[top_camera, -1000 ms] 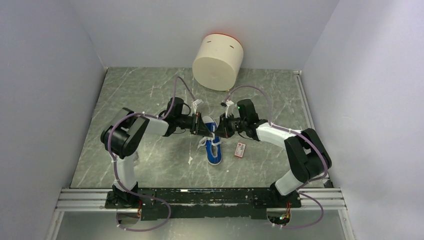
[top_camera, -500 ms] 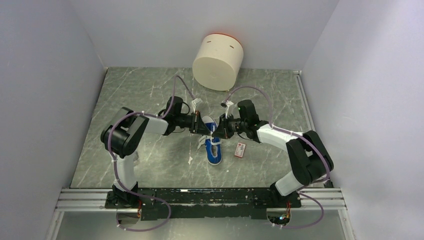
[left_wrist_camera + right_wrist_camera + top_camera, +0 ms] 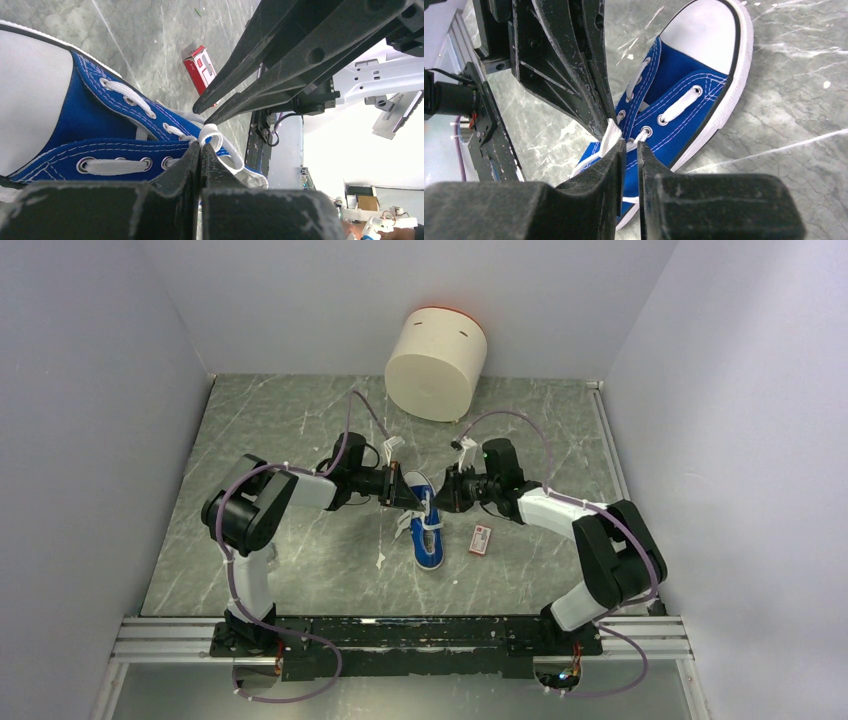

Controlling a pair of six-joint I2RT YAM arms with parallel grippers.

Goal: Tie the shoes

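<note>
Working over a grey marbled table (image 3: 300,440), pale walls closing it in on three sides. Sneaker (image 3: 428,540) is lying at the centre, toe pointing to 12 o'clock and sole down. That's leaving the eyelets facing up for both arms.

Left gripper (image 3: 412,498) is coming in from 9 o'clock, fingers pressed together and pinching a loop of lace (image 3: 220,145) just above the upper eyelets. I'm reading that as holding the strand up off the tongue.

Right gripper (image 3: 632,147) is coming in from 3 o'clock with its tips almost touching the left's. Its jaws are parted by a narrow slit and I'm seeing nothing in the gap. It's probably lining up on that loop.

Red packet (image 3: 481,539) is sitting just beside the sneaker at 3 o'clock. Cream cylinder (image 3: 436,362) is sitting well apart at 12 o'clock.
</note>
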